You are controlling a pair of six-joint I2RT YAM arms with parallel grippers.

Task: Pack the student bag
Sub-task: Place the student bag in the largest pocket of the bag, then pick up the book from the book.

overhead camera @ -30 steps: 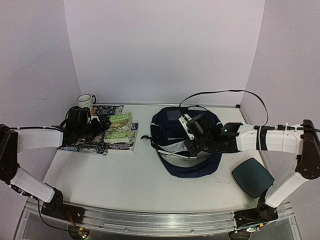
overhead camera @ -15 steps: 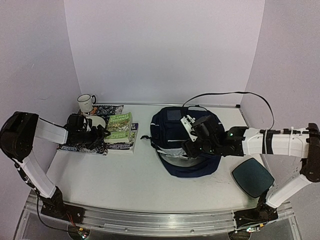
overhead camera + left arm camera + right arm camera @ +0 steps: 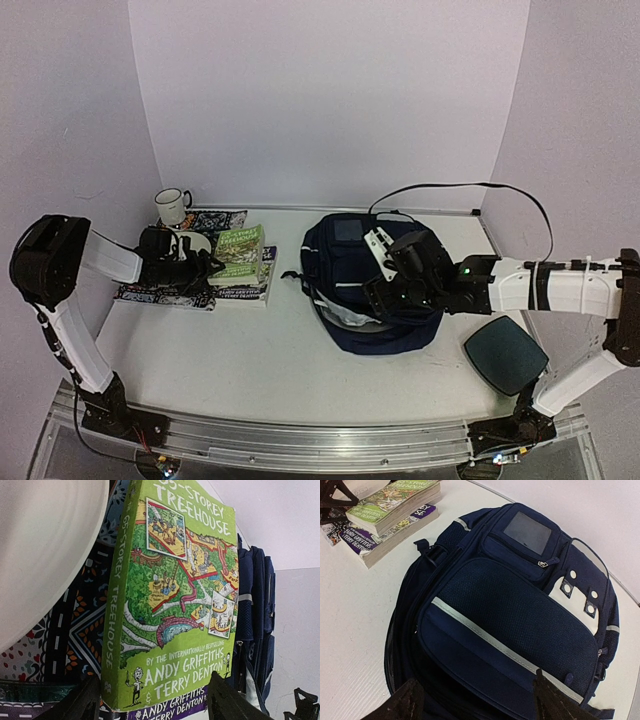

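Note:
The navy student bag (image 3: 375, 290) lies on the table right of centre, front up, its main opening gaping at the near side; it fills the right wrist view (image 3: 510, 615). My right gripper (image 3: 378, 293) hovers open over the bag's near edge, holding nothing (image 3: 475, 705). A green paperback (image 3: 238, 254) lies on a purple one at the left. My left gripper (image 3: 205, 265) is open, fingers either side of the green book's (image 3: 175, 590) near end, not closed on it.
A white mug (image 3: 171, 205) and a white plate (image 3: 40, 545) sit on a patterned book (image 3: 165, 290) at the back left. A dark teal oval pad (image 3: 505, 355) lies at the front right. Purple walls enclose the table on three sides.
My left arm has moved its elbow inward and its gripper has stayed close to the green book's end. My right gripper has shifted slightly right over the bag's opening.

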